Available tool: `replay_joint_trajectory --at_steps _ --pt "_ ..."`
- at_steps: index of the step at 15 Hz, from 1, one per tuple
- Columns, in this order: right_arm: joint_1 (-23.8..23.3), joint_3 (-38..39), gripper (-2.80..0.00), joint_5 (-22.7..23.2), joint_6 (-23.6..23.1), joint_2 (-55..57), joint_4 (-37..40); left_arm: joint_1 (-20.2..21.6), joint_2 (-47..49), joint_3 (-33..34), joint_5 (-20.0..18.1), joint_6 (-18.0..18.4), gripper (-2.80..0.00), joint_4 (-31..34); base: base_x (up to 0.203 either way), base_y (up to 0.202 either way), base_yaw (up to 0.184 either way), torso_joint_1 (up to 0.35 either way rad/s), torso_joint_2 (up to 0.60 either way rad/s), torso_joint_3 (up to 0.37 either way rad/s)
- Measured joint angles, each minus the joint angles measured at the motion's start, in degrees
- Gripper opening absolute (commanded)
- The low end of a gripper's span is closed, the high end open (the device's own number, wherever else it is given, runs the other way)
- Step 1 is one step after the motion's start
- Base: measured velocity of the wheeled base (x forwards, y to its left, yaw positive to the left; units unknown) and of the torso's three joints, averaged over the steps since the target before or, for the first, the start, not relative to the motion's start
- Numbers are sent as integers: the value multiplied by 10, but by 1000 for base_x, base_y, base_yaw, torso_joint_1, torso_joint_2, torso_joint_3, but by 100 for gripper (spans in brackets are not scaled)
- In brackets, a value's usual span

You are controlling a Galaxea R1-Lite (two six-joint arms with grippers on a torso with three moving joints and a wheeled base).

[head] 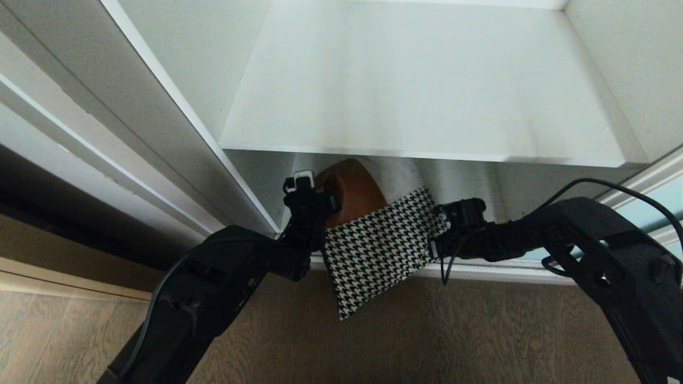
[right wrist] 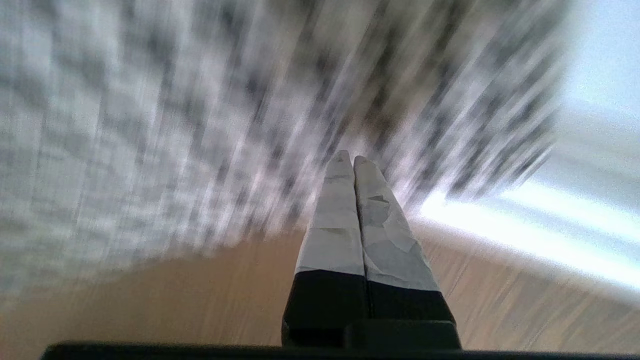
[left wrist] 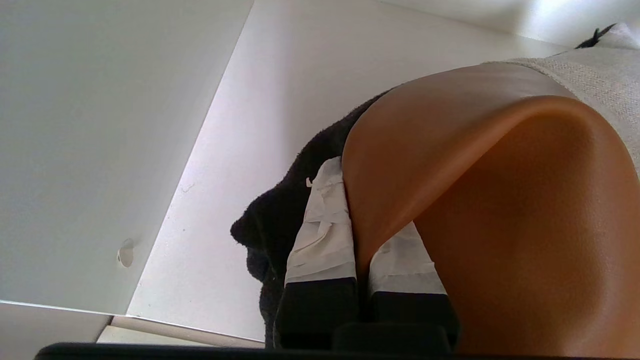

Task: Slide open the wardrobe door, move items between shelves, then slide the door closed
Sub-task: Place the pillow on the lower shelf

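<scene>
Cushion: the square patchwork cushion (head: 373,240), with brown leather, black-and-white houndstooth and grey patches over a black underside, hangs tilted at the wardrobe's front edge, its upper part tucked under the white laminate upper shelf (head: 427,106), one corner drooping over the wood-grain floor (head: 480,330).
Left claw: the left claw (left wrist: 362,235) is pinched tight on the cushion's brown leather edge, tape-wrapped fingers (left wrist: 320,240) either side of the fold.
Right claw: the right claw (right wrist: 352,165) has its taped fingers pressed together with nothing between them, just beside the houndstooth patch.
Door: the frosted pale aqua glass sliding door (head: 659,200) shows at the right edge, behind the right arm.
</scene>
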Motion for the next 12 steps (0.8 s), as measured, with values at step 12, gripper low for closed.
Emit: replay_joint_trajectory --at_steps 12 --pt "15 -55 -280 -62 -29 60 72 1 -5 0 -3 -6 -280 3 0 0 0 0 0 0"
